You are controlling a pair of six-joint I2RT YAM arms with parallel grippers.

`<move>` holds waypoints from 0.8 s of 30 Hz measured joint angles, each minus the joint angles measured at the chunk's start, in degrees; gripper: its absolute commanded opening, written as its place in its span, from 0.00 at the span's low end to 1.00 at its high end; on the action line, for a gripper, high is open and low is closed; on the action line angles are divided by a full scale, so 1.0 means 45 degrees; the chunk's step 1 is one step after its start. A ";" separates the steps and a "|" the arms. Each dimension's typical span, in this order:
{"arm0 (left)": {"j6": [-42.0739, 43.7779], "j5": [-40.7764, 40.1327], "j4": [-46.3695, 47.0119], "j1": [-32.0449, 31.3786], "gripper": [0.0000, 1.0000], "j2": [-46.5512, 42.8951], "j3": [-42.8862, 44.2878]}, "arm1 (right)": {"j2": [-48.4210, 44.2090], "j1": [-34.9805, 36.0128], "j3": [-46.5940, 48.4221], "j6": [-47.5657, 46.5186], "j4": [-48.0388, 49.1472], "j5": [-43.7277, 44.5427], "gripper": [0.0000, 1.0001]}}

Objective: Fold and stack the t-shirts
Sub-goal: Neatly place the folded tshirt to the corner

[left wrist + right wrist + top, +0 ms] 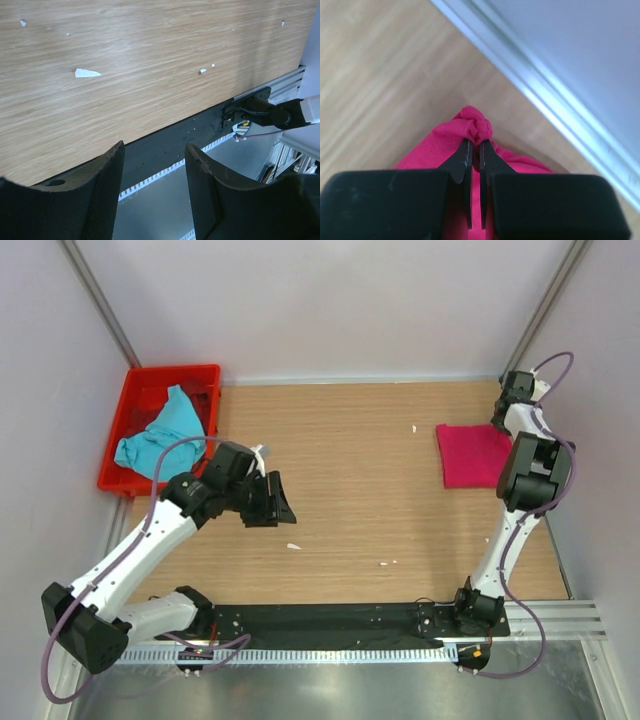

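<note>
The magenta-pink t-shirt (472, 454) lies folded into a small rectangle at the right side of the table. My right gripper (475, 141) is shut on a bunched corner of the pink t-shirt (475, 125), close to the right wall rail. In the top view the right gripper (512, 415) sits at the shirt's far right edge. The turquoise-blue t-shirt (160, 433) lies crumpled in the red crate (140, 385) at the far left. My left gripper (279, 500) is open and empty above bare table, right of the crate; it also shows in the left wrist view (154, 152).
The wooden table (350, 470) has a few small white scraps (293, 546). Grey walls and metal corner posts enclose the back and sides. The black base bar (170, 142) and metal rail run along the near edge.
</note>
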 measured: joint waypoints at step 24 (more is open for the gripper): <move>-0.0461 -0.0359 0.1185 0.0000 0.50 0.2851 -0.0029 | 0.6688 0.0287 0.8718 0.3963 0.1379 -0.0466 0.01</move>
